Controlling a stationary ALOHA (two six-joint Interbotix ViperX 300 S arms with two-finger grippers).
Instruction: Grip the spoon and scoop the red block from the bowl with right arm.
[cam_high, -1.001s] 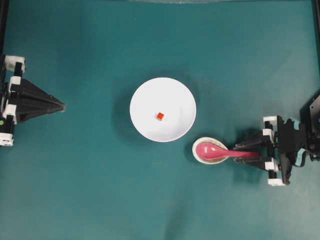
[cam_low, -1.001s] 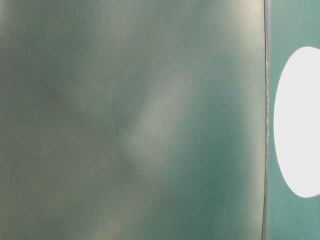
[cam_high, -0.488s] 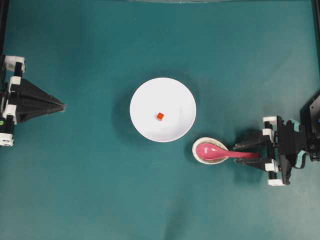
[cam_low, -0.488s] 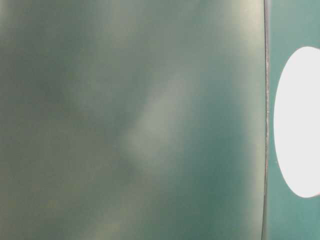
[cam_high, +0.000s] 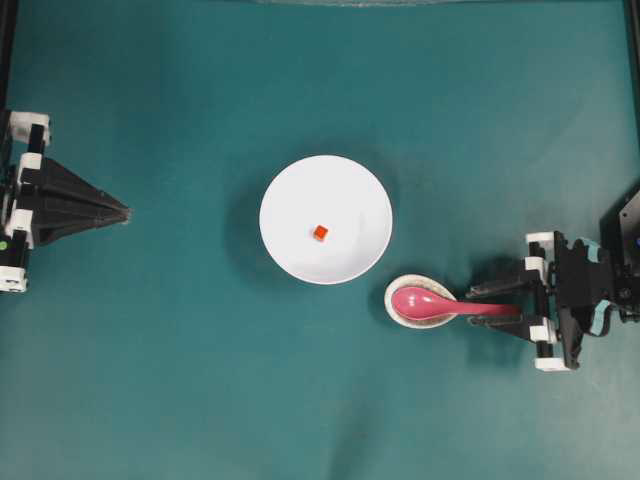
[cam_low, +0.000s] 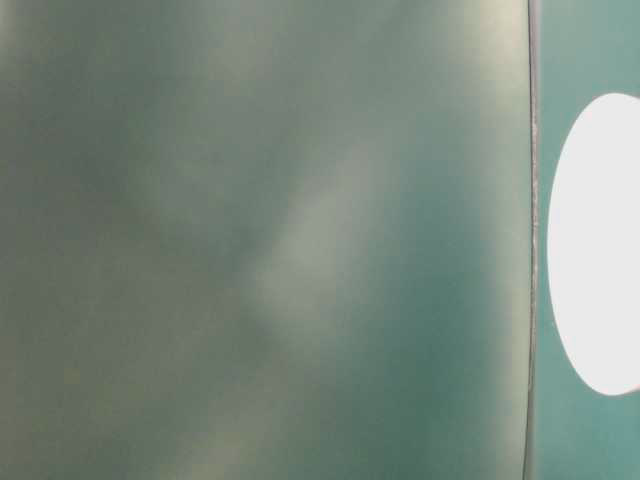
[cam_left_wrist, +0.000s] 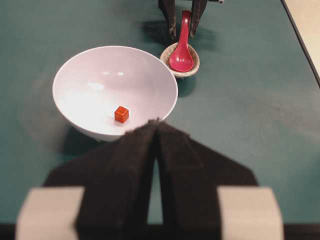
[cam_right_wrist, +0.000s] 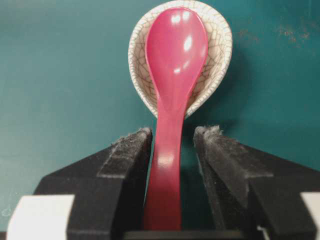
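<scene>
Right gripper (cam_right_wrist: 172, 137) jaws apart astride the spoon (cam_right_wrist: 172, 90) handle, right pad clear; left gripper (cam_left_wrist: 156, 131) together.

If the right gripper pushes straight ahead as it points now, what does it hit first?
Probably the small dish. The right gripper already straddles the spoon handle, jaws open, and the dish holding the scoop lies just ahead; the depth is hard to judge.
</scene>
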